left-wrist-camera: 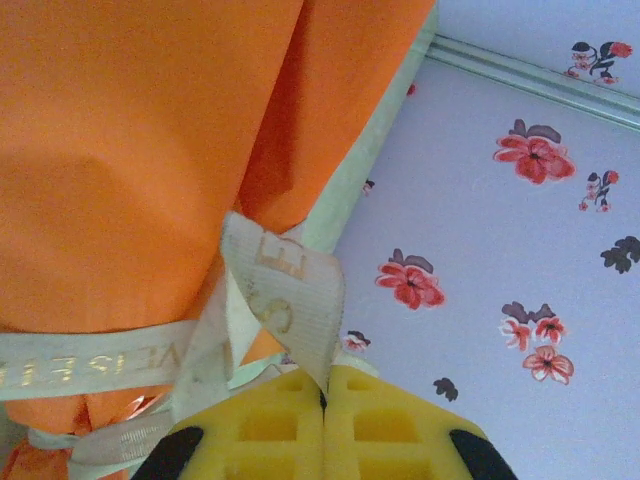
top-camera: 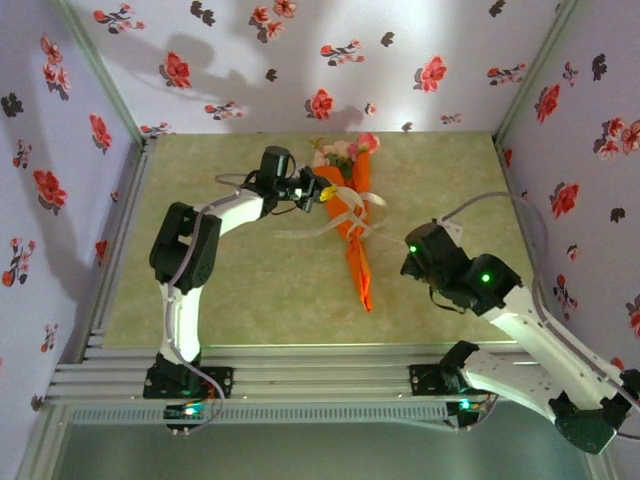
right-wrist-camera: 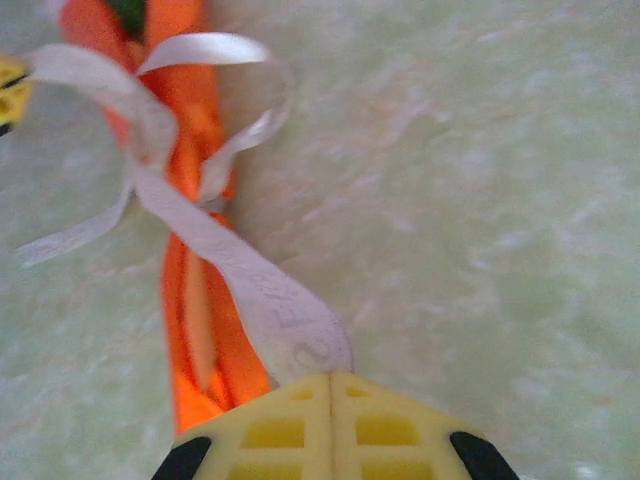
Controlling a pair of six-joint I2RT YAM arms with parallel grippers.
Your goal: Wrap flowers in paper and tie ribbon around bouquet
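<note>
The left gripper (left-wrist-camera: 325,395) is pinched shut on the ribbon (left-wrist-camera: 290,290), whose gold lettering is partly legible. The bouquet (top-camera: 357,245) lies mid-frame on a pale green marbled table (top-camera: 250,300). At right, the right gripper (right-wrist-camera: 330,385) clamps a ribbon tail. The lilac walls (top-camera: 60,250) bear red flower prints.

Bright light from above; right wrist view blurred.

Pale green marbled table (top-camera: 250,300); orange bouquet (top-camera: 357,252) lying mid-table, tip toward near edge.
</note>
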